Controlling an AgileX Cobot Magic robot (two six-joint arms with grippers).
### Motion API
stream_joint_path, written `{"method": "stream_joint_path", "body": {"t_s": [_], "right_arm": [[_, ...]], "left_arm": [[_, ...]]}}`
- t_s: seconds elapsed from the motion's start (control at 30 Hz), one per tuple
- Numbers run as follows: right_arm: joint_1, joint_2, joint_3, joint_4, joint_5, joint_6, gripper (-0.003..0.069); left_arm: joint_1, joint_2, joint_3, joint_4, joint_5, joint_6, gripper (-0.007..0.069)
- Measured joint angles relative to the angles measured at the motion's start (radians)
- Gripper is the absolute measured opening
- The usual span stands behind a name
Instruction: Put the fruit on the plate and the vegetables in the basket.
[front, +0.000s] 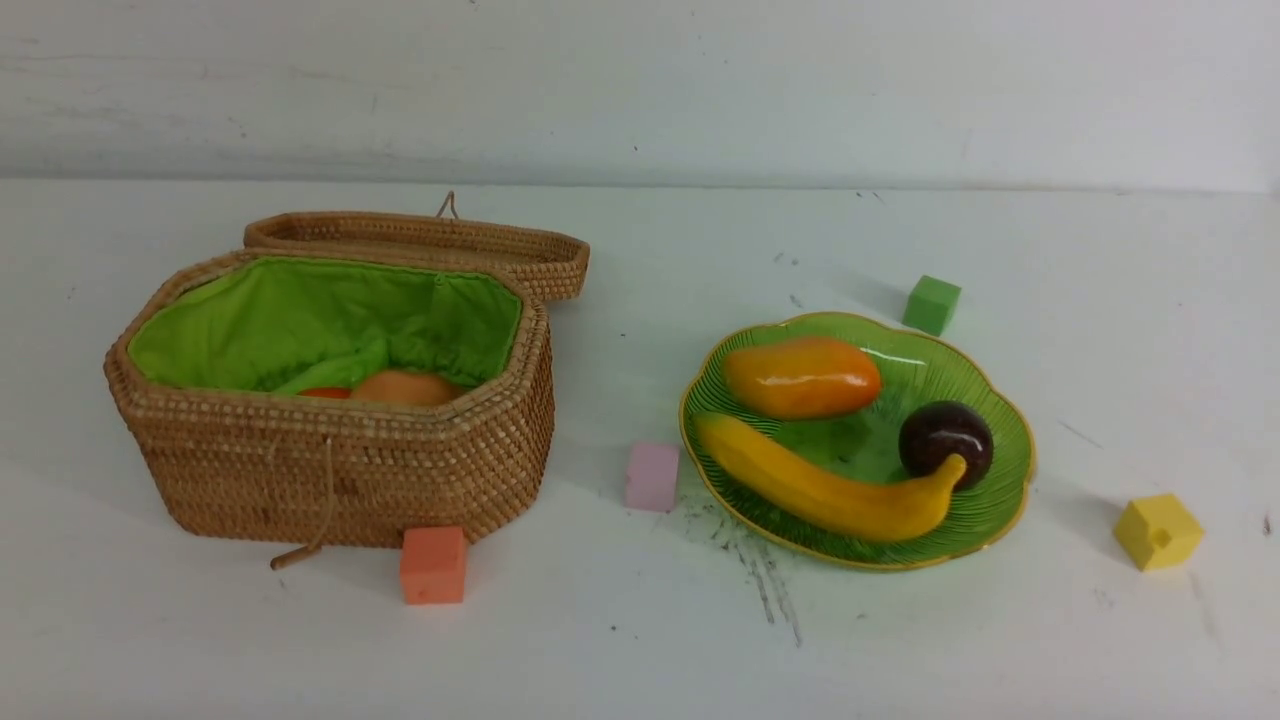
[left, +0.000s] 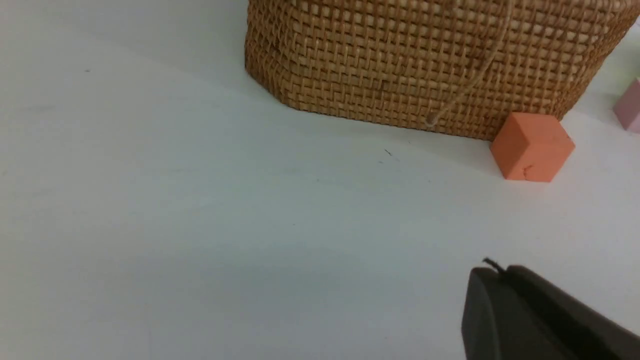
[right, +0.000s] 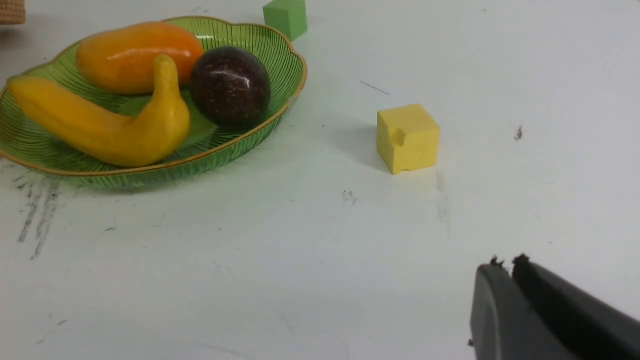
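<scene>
Fruit all on plate, ahead of R gripper, clear of it. Banana lies crosswise. Both grippers closed, empty; veg in basket

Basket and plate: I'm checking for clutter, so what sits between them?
A pink cube sits between basket and plate, in the front view.

Woven wicker basket, glossy mango

Three cameras, one table.
Your front view faces the basket; left wrist is well short of its wall, right wrist sits low near the plate beside it.
</scene>
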Motion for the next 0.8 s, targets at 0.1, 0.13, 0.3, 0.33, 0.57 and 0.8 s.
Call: {"method": "stream_joint_path", "body": {"t_s": [0.1,0.13,0.3,0.33,0.57,0.8], "right_arm": [[0.0,0.0,0.0,0.0,0.0,0.0,0.0046],[0.0,0.0,0.0,0.0,0.0,0.0,0.0048],[0.0,0.0,0.0,0.0,0.0,0.0,0.0057],[0.0,0.0,0.0,0.0,0.0,0.0,0.0058],[0.0,0.0,0.0,0.001,0.0,0.0,0.0067],[0.0,0.0,0.0,0.001,0.0,0.0,0.0076]], "left_arm": [[-0.005,0.0,0.0,-0.007,-0.004,0.0,-0.0013],[-0.005,0.0,0.0,-0.008,-0.005,0.0,-0.0013],[-0.005,0.0,0.0,-0.01,-0.011,0.0,-0.0013],[-0.005,0.0,0.0,-0.011,-0.011,0.0,-0.0013],[-0.005,0.0,0.0,-0.011,-0.011,0.0,-0.0013],[-0.005,0.0,0.0,-0.011,-0.011,0.0,-0.0013]]}}
